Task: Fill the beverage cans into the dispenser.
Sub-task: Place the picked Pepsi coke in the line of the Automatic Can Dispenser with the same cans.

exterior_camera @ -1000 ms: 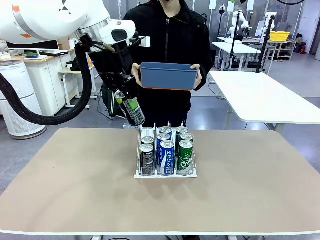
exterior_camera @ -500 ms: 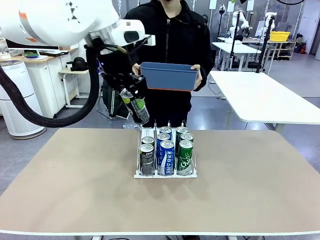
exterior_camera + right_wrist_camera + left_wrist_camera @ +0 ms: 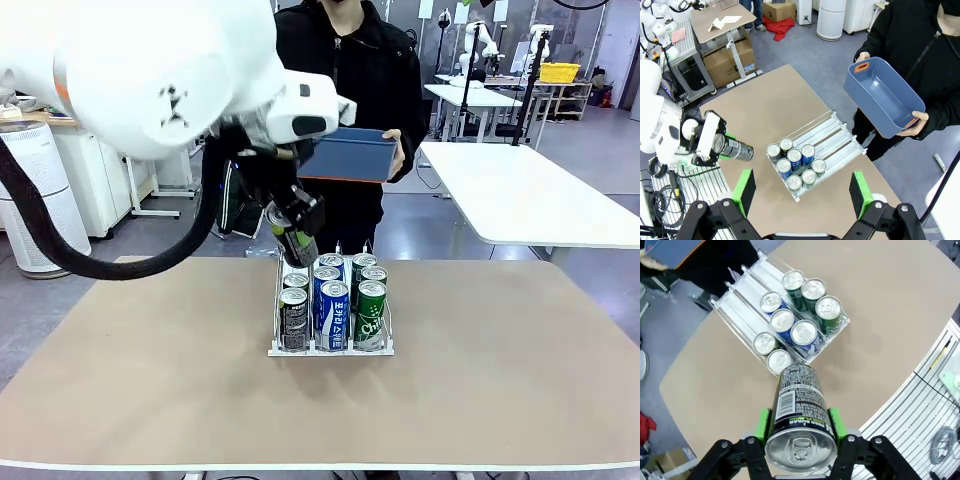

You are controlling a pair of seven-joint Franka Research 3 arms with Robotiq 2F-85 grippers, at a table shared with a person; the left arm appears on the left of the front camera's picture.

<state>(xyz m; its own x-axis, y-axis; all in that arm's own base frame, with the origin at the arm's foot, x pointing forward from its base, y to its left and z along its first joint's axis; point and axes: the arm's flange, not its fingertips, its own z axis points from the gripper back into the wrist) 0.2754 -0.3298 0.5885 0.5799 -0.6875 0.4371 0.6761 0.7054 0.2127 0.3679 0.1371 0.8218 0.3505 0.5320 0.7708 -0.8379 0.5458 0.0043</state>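
My left end effector (image 3: 799,427) is clenched on a black can (image 3: 799,412), green pads (image 3: 762,424) pressing its sides near the top end, the silver lid facing my wrist camera. From the front the same can (image 3: 297,243) hangs tilted, base pointing down toward the back of the dispenser (image 3: 331,345), above its left lane. It looks like a rigid metal cylinder with a smooth, slick wall; I can't tell if it's full. If full, it's fairly heavy for a side pinch, so I'd grip across the mid body and not squeeze hard, since thin walls dent.

The dispenser (image 3: 747,300) sits on the surface (image 3: 480,380), well below and ahead of the held can. Eight cans (image 3: 790,322) are bunched at its front end: two dark ones in one outer lane, three blue in the middle, three green in the other outer lane. The rear stretch of every lane is bare.

My right end effector (image 3: 800,192) is released, jaws wide, hovering high over the scene with nothing between the pads.

At the far side a person holds a blue bin (image 3: 883,96) in both hands; it looks bare inside.
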